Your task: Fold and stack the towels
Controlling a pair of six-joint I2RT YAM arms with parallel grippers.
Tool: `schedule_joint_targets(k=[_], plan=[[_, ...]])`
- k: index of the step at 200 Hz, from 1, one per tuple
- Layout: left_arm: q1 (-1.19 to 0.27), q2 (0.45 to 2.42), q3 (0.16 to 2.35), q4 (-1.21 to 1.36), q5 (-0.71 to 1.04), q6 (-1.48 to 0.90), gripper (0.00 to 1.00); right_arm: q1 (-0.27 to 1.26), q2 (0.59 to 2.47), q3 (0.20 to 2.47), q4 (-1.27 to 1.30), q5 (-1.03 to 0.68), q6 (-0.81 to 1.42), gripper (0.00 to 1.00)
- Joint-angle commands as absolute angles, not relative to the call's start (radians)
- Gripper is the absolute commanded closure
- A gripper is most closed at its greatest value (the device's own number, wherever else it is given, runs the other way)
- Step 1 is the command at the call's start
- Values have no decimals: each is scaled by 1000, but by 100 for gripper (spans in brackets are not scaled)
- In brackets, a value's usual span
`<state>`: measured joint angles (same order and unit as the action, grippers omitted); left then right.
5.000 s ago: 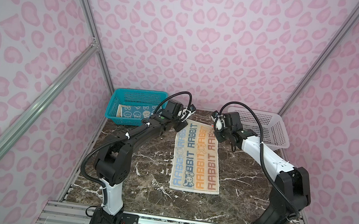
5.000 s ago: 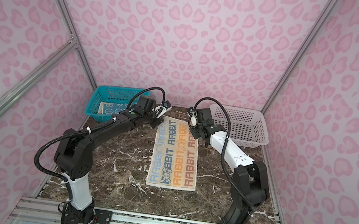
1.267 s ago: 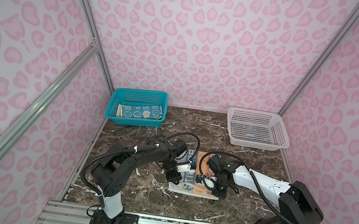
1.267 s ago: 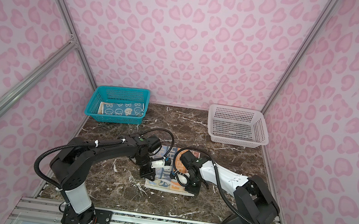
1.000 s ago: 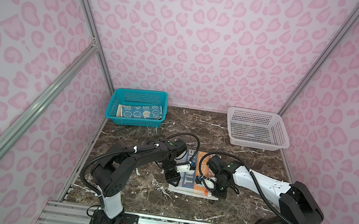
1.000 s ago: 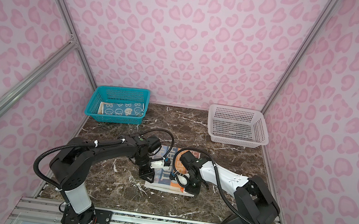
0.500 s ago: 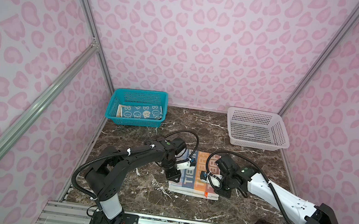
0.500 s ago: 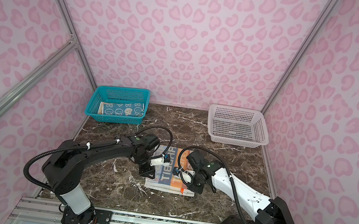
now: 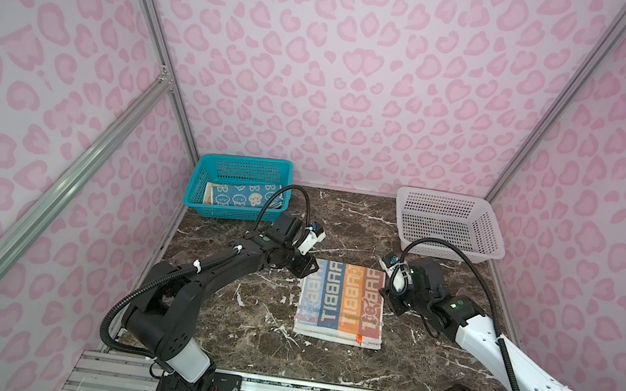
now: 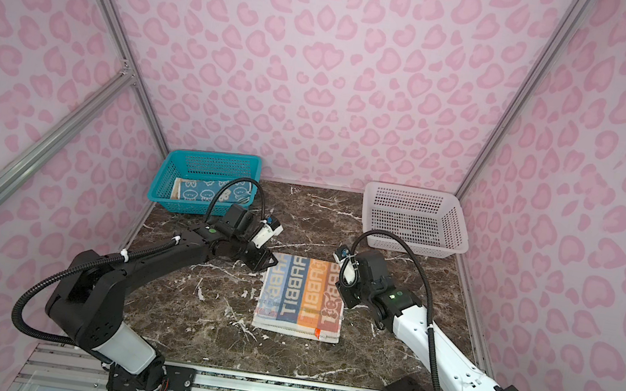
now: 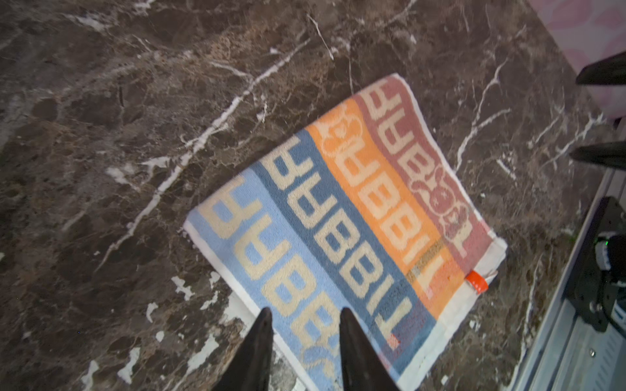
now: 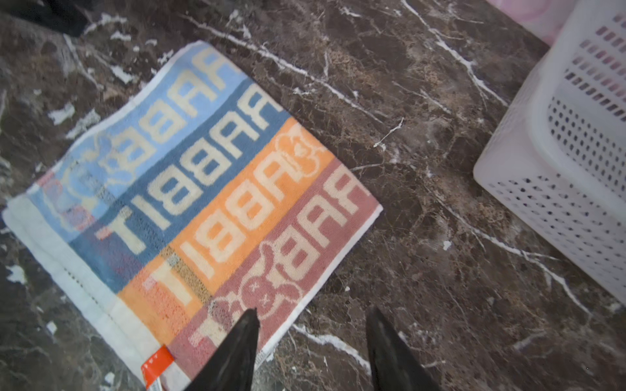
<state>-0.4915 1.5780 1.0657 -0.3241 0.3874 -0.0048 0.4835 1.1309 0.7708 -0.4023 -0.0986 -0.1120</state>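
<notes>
Left gripper (image 9: 304,267) at 11 o'clock of RABBIT towel (image 9: 341,301), right gripper (image 9: 388,300) at 3; both released, empty. Snagged layer could unfold.

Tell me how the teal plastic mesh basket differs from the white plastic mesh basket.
The teal basket sits back left on the table; the white basket sits back right. The teal basket holds a blue bunny-print towel; the white basket shows nothing inside. Both are rectangular perforated plastic tubs.

Blue towel (image 9: 239,196) half-hidden in teal basket (image 9: 246,158)
</notes>
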Motion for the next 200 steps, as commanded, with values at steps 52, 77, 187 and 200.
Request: schedule_joint_targets(k=[52,77,187,200], plan=[[-458,1658,1143,-209,265,-371,58,341,1398,875,-329,-170,351,52],[-430,1706,1161,-221,300,-444,58,318,1495,908,-311,-179,414,54],[-385,1915,1221,-232,406,-492,61,253,1757,984,-213,-244,577,60],[-385,1929,1224,-232,416,-491,62,253,1774,994,-211,-249,581,61]])
